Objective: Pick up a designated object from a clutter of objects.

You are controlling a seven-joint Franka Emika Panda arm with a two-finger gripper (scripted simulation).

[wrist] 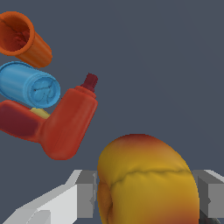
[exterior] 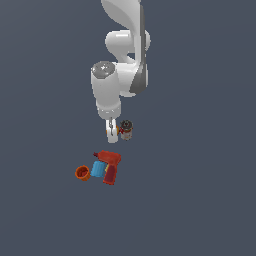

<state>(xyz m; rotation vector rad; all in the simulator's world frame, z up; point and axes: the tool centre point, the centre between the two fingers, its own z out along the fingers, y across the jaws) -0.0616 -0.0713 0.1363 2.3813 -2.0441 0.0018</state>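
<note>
With the yellow-red ball (wrist: 146,179) seated between the fingers (wrist: 85,194), the sensible move looks like a straight, slow lift, keeping the grip square so the round surface doesn't squirt out. From the exterior view's left: orange cup (exterior: 83,173), blue cylinder (exterior: 97,169), red power drill (exterior: 111,166), then the gripper (exterior: 112,131) with the dark-topped can (exterior: 126,130) just beside it. In the wrist view the jaws stand narrowed against the ball's two sides, apparently gripping it

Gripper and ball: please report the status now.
Gripper low, jaws either side of the ball; contact not clear. Can stands close beside. Drill, blue block, cup lie apart.
</note>
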